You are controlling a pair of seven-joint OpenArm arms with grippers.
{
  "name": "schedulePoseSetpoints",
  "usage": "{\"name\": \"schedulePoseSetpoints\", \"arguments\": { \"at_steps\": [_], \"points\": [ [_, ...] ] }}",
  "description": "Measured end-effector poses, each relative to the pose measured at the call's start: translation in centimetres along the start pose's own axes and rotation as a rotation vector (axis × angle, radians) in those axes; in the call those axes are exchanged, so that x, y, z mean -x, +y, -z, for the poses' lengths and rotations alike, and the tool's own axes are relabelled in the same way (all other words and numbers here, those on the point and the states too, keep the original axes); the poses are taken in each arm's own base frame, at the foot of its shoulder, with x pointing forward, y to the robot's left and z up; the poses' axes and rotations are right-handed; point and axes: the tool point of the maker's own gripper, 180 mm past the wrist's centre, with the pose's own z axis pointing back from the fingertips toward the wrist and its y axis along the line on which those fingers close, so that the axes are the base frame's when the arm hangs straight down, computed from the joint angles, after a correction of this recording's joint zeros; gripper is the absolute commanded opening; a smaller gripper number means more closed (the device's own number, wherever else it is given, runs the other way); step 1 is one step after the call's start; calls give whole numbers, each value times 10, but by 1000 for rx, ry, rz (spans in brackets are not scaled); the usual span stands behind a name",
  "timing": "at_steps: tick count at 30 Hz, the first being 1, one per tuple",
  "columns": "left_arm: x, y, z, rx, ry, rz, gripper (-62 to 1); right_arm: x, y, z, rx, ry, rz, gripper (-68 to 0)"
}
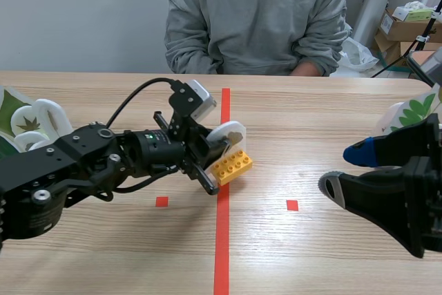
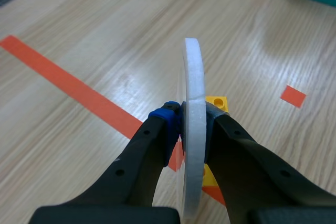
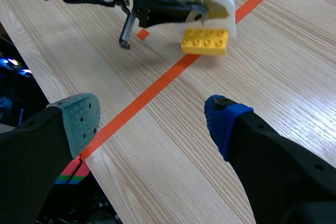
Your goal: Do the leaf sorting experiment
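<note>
Table (image 1: pixel 311 253) first, person (image 1: pixel 255 18) seated across. Left gripper (image 2: pixel 191 124) is clamped on the white tile (image 2: pixel 193 72), which stands edge-up between its pads, directly over the yellow brick (image 1: pixel 232 166) under the fingertips. Right gripper (image 3: pixel 152 121) is spread wide, holds nothing, well apart from the tile. Leaf cards (image 1: pixel 27 119) stand behind the left arm. Likely late: this tile not yet placed, others already sorted.
</note>
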Motion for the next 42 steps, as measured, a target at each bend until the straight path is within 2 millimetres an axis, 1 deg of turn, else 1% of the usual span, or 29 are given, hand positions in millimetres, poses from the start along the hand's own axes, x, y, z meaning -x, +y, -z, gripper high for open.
{"name": "schedulePoseSetpoints", "arguments": {
  "at_steps": [3, 9, 15, 17, 23, 34, 39, 42],
  "points": [
    [-6, 13, -19, -40, -32, -31, -568, 0, 0, 0, 0, 0, 0, -264],
    [4, 42, -74, -186, -57, -98, -568, 0, 0, 0, 1, 0, 0, -264],
    [11, 54, -117, -314, -99, -188, -568, 0, 0, 0, 0, 0, -1, -264],
    [16, 57, -129, -348, -93, -199, -568, 0, 0, 0, 0, 0, 0, -264],
    [43, 72, -167, -466, -50, -242, -568, 0, 0, 0, 0, 0, 0, -264],
    [70, 101, -213, -698, 14, -262, -568, 0, 0, 0, 0, 0, 0, -264],
    [80, 113, -227, -784, 52, -254, -568, 0, 0, 0, 0, 0, 0, -264],
    [95, 115, -234, -815, 86, -275, -568, 0, 0, 0, 0, 0, 0, -264]
  ]
}}
